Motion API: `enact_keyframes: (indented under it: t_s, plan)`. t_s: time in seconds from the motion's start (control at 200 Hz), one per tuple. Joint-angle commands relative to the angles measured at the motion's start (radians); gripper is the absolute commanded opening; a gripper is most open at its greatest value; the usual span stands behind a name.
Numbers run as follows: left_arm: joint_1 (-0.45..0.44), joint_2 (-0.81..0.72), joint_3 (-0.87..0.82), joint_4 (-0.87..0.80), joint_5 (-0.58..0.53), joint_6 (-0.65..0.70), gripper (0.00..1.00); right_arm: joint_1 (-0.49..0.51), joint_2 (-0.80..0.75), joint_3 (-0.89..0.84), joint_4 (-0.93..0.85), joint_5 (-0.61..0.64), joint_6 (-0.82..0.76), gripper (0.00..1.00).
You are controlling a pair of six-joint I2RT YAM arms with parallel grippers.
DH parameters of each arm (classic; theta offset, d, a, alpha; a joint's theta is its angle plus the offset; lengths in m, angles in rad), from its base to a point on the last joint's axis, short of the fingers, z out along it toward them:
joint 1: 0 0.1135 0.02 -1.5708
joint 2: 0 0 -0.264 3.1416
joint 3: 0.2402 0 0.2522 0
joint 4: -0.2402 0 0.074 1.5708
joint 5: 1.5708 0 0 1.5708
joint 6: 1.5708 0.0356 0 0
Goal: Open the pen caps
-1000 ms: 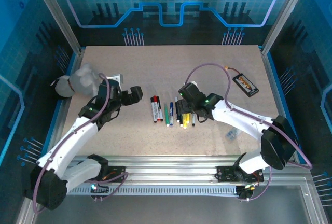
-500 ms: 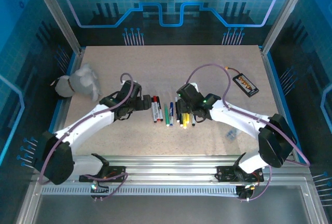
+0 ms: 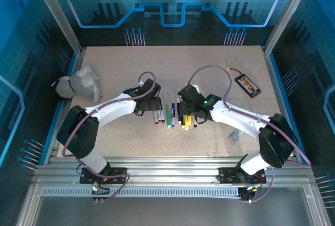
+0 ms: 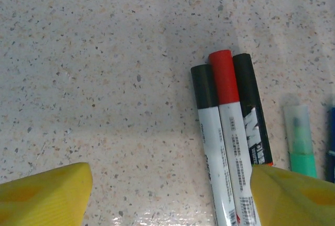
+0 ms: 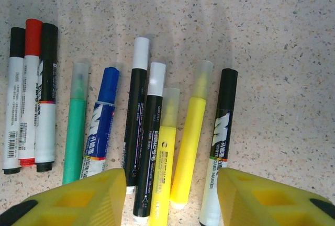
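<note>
A row of marker pens [image 3: 170, 115] lies capped at mid-table. In the left wrist view, a black cap [image 4: 203, 86], a red cap [image 4: 222, 74] and another black cap [image 4: 245, 79] sit side by side; a green pen's clear cap [image 4: 298, 122] lies to the right. My left gripper [image 4: 167, 194] [image 3: 155, 105] is open low over these pens, holding nothing. My right gripper [image 5: 170, 200] [image 3: 187, 117] is open, straddling two white caps [image 5: 141, 53], two yellow highlighters [image 5: 189, 142] and a black-capped marker [image 5: 227, 85]. The blue cap [image 5: 110, 82] lies to their left.
A flat black device with an orange label [image 3: 247, 85] and its cable lie at the back right. A grey bundle [image 3: 78, 83] sits at the left edge. A small clear item [image 3: 233, 135] lies near the right arm. Metal rails border the table.
The left arm moved down and slightly right to the left end of the pen row, its jaws narrowing a little. The right gripper's jaws narrowed over the pens.
</note>
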Motion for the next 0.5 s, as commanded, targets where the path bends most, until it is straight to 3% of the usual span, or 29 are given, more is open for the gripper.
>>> enact_keyframes:
  t_s: [0.0,0.07,0.495]
  plan:
    - [-0.002,0.029,0.043,-0.038,-0.042,-0.009,0.77,0.016,-0.011,0.0,-0.017,0.002,0.026,0.5]
    - [-0.002,0.054,0.053,-0.029,-0.028,-0.007,0.77,0.015,-0.012,-0.006,-0.018,0.004,0.025,0.43]
    - [0.005,0.16,0.098,-0.007,-0.009,-0.058,0.69,0.001,-0.002,-0.026,-0.018,-0.01,0.025,0.34]
